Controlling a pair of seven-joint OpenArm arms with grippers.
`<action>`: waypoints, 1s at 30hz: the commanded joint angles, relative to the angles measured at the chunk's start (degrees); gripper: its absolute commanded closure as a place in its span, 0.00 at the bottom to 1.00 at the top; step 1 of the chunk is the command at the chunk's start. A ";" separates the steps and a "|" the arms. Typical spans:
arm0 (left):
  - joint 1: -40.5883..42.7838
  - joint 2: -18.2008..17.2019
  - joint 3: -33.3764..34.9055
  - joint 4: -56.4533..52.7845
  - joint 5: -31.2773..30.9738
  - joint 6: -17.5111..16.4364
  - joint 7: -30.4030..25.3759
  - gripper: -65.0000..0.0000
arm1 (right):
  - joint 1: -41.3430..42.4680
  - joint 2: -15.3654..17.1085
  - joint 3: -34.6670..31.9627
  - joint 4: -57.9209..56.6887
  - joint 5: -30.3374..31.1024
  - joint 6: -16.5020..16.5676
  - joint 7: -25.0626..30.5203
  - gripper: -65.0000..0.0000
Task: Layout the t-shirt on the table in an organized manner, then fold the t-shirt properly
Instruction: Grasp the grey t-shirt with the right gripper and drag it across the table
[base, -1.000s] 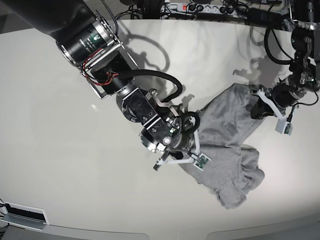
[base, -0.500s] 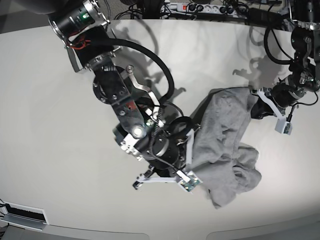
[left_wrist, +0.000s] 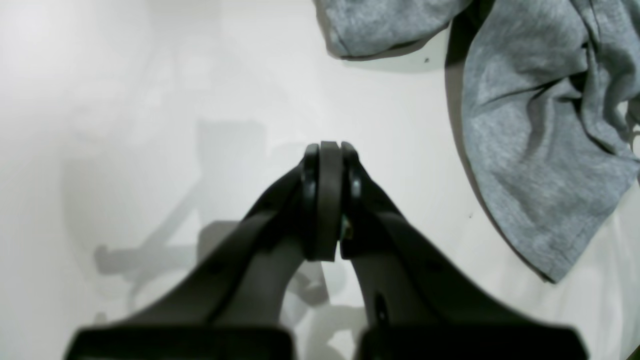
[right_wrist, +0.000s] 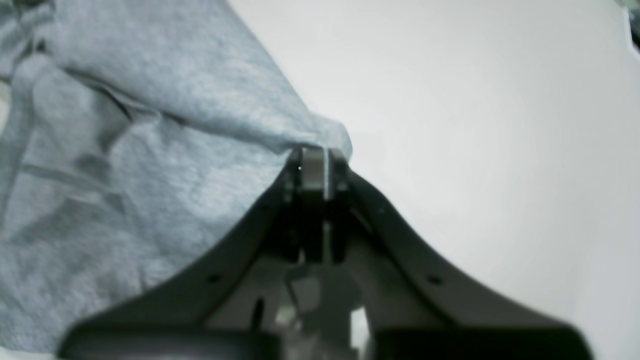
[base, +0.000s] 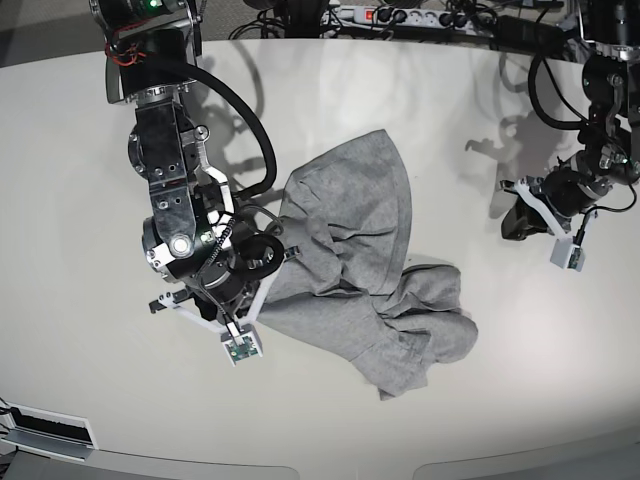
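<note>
**Grey shirt bunched mid-table, one corner pinched**

Right wrist view gives us our clearest look at the grip: the right gripper (right_wrist: 314, 167) has its fingers (right_wrist: 338, 170) drawn nearly together, and a fold of the t-shirt (right_wrist: 150, 125) sits right at their tips, draped over them. We read this as a pinch on the cloth edge. The rest of the grey fabric hangs away to the left of that view, creased and slack, over the pale table (right_wrist: 475, 125).

From the base camera we see the t-shirt (base: 360, 260) lying crumpled near the middle of the table (base: 80, 200), one part pulled up into a broad peak and the lower part heaped in wrinkles. The right gripper (base: 262, 290) meets the shirt at its left edge.

On the left wrist camera, our left gripper (left_wrist: 327, 200) has its fingers (left_wrist: 350, 190) pressed fully together with nothing between them. It hovers over bare table (left_wrist: 150, 125), and the t-shirt (left_wrist: 540, 150) lies apart from it, up and to the right. In the base view this left gripper (base: 520, 215) is well clear of the cloth.
</note>
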 joint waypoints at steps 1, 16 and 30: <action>-0.94 -0.94 -0.37 0.79 -0.66 -0.35 -1.46 1.00 | 1.25 -0.17 0.24 1.11 0.24 -0.17 1.51 0.65; -0.79 -0.92 -0.37 0.79 -0.68 -0.37 -1.03 1.00 | 3.96 -0.50 -8.66 -0.11 17.86 19.98 7.93 0.42; -0.79 -0.90 -0.37 0.79 -0.70 -0.35 -1.03 1.00 | 14.08 -3.06 -17.88 -26.84 4.17 5.73 16.50 0.42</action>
